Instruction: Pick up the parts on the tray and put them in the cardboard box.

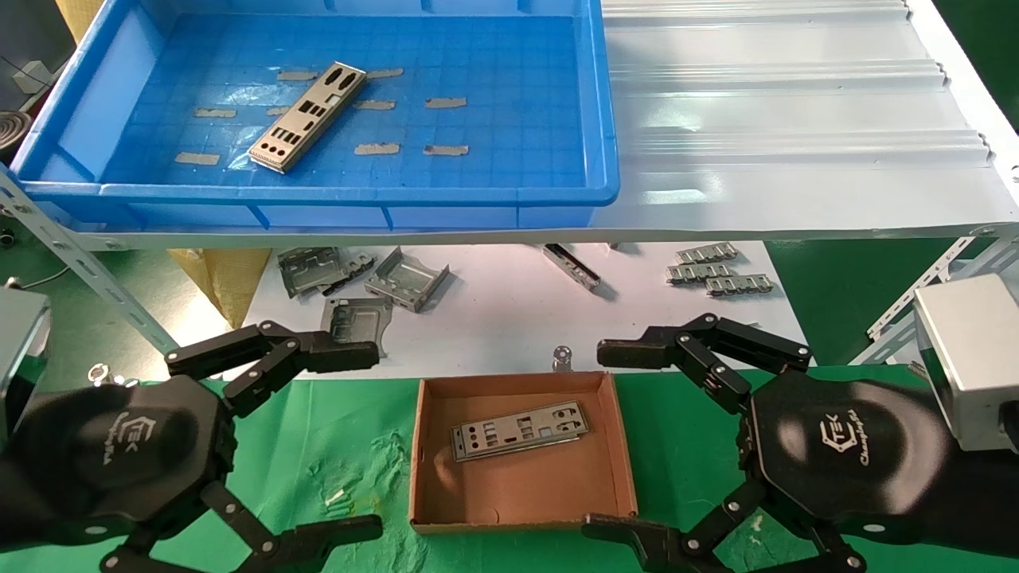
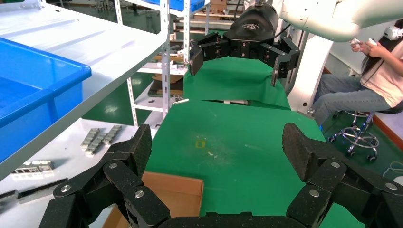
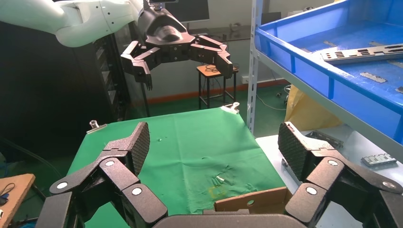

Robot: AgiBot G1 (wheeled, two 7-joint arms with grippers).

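Note:
One silver plate (image 1: 307, 117) lies slanted on the floor of the blue tray (image 1: 318, 195) on the upper shelf; it also shows in the right wrist view (image 3: 363, 53). Another silver plate (image 1: 520, 430) lies flat in the cardboard box (image 1: 430, 458) on the green cloth. My left gripper (image 1: 362, 442) is open and empty, left of the box. My right gripper (image 1: 609, 438) is open and empty, right of the box. In the left wrist view my left gripper (image 2: 219, 152) hovers over the cloth by the box's corner (image 2: 178, 194). In the right wrist view my right gripper (image 3: 214, 147) hovers by the box's wall (image 3: 252, 202).
Bent grey brackets (image 1: 358, 278) and ribbed connector strips (image 1: 720, 274) lie on the white lower sheet behind the box. The white corrugated shelf sheet (image 1: 796, 119) extends right of the tray. Shelf struts (image 1: 80, 263) stand at both sides. A person sits beyond the table (image 2: 375, 61).

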